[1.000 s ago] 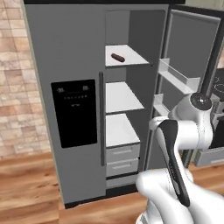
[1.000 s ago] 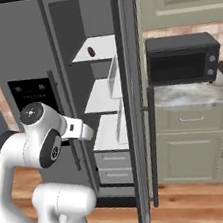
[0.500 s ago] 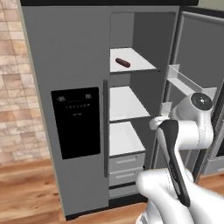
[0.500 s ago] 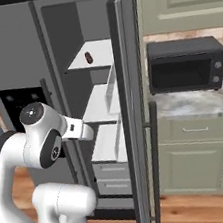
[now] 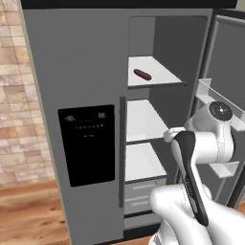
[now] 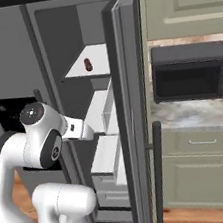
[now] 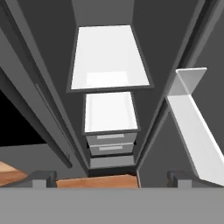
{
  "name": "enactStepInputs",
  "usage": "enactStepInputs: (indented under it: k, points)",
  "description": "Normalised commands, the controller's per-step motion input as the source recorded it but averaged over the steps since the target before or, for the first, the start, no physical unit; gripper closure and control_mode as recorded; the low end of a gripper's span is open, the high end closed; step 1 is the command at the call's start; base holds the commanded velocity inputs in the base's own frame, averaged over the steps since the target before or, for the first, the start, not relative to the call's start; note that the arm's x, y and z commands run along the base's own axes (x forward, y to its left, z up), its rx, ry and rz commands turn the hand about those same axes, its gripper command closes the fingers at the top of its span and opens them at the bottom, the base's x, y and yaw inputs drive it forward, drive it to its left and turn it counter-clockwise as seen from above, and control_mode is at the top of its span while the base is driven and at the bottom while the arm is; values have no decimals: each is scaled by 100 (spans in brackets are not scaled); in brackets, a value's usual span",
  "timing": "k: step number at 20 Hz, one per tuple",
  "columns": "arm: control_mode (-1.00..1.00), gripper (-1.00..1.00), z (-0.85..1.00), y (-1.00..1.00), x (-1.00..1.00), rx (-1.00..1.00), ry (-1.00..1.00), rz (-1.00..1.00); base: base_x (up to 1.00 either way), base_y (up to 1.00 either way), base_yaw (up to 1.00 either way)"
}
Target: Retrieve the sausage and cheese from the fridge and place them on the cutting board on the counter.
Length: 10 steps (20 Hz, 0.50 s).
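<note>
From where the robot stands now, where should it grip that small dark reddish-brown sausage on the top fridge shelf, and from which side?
Probably across the middle of the small dark reddish-brown sausage, coming in from the open front of the grey fridge. It lies flat on the top white shelf, slightly angled to the shelf edge, with bare shelf around it, so the fingers should close across its short width rather than on the rounded ends.

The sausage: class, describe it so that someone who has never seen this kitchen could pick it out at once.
Find the tall grey two-door fridge with the black dispenser panel; its right door is open. On the top white shelf lies the sausage, a short dark reddish-brown cylinder with rounded ends. The white shelves below it look bare.
</note>
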Motion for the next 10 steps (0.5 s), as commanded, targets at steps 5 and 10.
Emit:
enactStepInputs:
  k: [5, 10]
  points:
    - [100, -100, 0, 0, 0, 0, 0, 0, 39, 0, 0]
    - [100, -100, 0, 0, 0, 0, 0, 0, 37, 0, 0]
